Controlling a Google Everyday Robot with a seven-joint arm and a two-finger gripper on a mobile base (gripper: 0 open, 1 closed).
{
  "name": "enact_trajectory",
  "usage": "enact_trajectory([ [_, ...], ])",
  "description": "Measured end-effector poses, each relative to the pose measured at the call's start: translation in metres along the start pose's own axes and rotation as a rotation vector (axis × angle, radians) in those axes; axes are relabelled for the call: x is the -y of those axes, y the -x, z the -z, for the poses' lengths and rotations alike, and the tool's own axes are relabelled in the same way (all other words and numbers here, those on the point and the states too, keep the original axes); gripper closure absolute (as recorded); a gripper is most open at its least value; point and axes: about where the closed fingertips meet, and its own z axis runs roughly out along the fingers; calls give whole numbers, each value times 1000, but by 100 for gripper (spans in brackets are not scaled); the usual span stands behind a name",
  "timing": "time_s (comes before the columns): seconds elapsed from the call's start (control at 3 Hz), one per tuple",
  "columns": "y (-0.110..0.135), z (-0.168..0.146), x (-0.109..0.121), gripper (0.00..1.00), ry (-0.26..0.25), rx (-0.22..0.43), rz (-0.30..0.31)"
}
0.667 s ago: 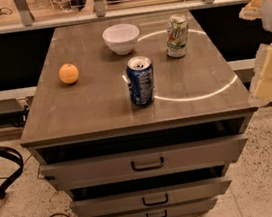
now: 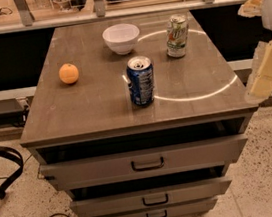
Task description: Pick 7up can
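The 7up can [image 2: 177,35] stands upright at the back right of the brown cabinet top [image 2: 95,106]. It has a silvery-white and green body and a shiny top. My gripper [image 2: 266,69] shows as cream-coloured parts at the right edge of the view. It is off the cabinet's right side, level with its front half, and well apart from the 7up can.
A dark blue can [image 2: 140,80] stands upright in the middle, in front of the 7up can. A white bowl [image 2: 121,38] sits at the back centre and an orange [image 2: 69,73] at the left. Three drawers [image 2: 146,162] below stand slightly pulled out. Cables lie on the floor at the left.
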Motion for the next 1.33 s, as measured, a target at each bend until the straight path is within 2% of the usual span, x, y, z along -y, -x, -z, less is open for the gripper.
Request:
enact_trajectory([
  [0.33, -11, -20, 27, 0, -40, 148, -80],
  [0.67, -4, -53, 100, 0, -148, 460, -175],
  [1.0, 14, -65, 161, 0, -241, 712, -240],
  [1.33, 31, -82, 191, 0, -257, 859, -302],
])
